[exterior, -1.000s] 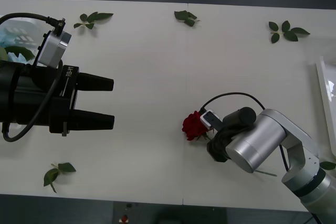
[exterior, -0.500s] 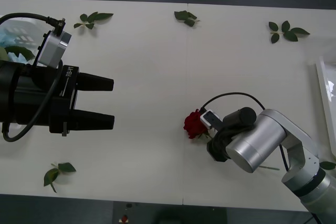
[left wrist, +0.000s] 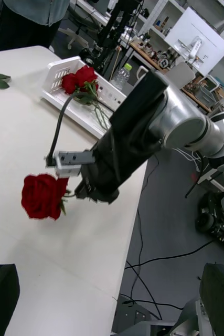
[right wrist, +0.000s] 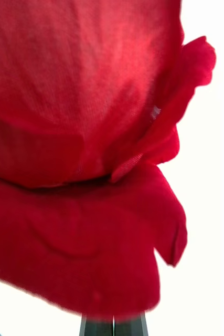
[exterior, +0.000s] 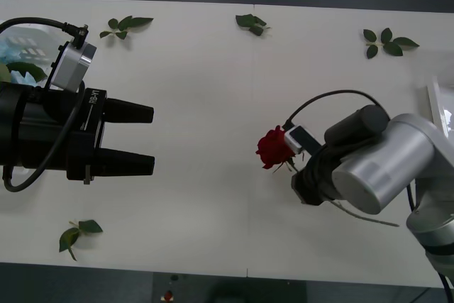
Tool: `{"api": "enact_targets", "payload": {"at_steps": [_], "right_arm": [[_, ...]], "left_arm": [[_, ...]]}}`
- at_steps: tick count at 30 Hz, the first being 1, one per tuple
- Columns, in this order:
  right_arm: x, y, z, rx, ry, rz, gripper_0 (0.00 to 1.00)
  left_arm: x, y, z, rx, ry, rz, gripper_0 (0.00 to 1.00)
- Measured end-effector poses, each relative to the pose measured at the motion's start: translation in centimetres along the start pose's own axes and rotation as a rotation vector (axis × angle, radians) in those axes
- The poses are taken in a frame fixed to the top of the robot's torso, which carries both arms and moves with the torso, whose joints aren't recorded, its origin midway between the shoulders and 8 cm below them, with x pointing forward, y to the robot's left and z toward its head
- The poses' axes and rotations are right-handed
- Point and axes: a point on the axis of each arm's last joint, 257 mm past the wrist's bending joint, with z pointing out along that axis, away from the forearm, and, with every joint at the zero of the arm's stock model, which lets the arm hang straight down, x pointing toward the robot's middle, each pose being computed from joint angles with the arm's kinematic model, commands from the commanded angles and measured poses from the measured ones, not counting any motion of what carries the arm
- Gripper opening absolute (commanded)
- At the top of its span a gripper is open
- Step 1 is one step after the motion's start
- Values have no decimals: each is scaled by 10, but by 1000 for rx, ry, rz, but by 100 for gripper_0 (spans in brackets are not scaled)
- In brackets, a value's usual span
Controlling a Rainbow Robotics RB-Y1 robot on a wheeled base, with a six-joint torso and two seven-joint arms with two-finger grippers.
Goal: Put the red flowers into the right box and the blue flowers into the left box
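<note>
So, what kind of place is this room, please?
Probably a robotics lab or workshop. Past the white table, the left wrist view shows shelves of equipment, a monitor, and cables on the floor. The right gripper holds a red rose above the table.

A red rose [right wrist: 85, 157] head sits right against the camera, its layered fabric petals spreading across most of the frame against a bright white background. One petal edge curls outward on one side. Two dark fingers [right wrist: 130, 325] stand pressed close together, just below the lowest petal.
</note>
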Motion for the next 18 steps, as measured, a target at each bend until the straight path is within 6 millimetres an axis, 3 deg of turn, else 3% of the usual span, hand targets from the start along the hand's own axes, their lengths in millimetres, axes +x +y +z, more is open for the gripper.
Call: {"api": "enact_targets", "payload": {"at_steps": [6, 12, 18], "right_arm": [[5, -54, -68, 45, -55, 148, 0], [46, -124, -129, 150, -107, 380, 0], [82, -182, -173, 240, -194, 608, 0]], "left_arm": [[0, 0, 0, 0, 0, 0, 100], [0, 0, 0, 0, 0, 1, 100], [0, 0, 0, 0, 0, 1, 100]]}}
